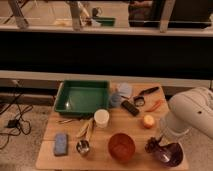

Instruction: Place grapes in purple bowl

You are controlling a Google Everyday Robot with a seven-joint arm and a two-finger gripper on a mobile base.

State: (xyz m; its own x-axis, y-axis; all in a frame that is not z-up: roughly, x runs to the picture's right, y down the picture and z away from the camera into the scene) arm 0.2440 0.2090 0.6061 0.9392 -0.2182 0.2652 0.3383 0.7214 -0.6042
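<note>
The purple bowl (170, 154) stands at the front right corner of the wooden table. A dark lumpy shape, which looks like the grapes (151, 145), sits at the bowl's left rim. My gripper (160, 140) hangs from the white arm (192, 114) just above the bowl's left side, right by the grapes. I cannot tell whether the gripper holds them or they rest on the rim.
An orange-red bowl (122, 147) stands left of the purple one. A yellow-orange fruit (148, 121), black remote (130, 107), white cup (101, 118), green tray (82, 97), metal cup (83, 147) and blue sponge (60, 143) share the table (100, 159).
</note>
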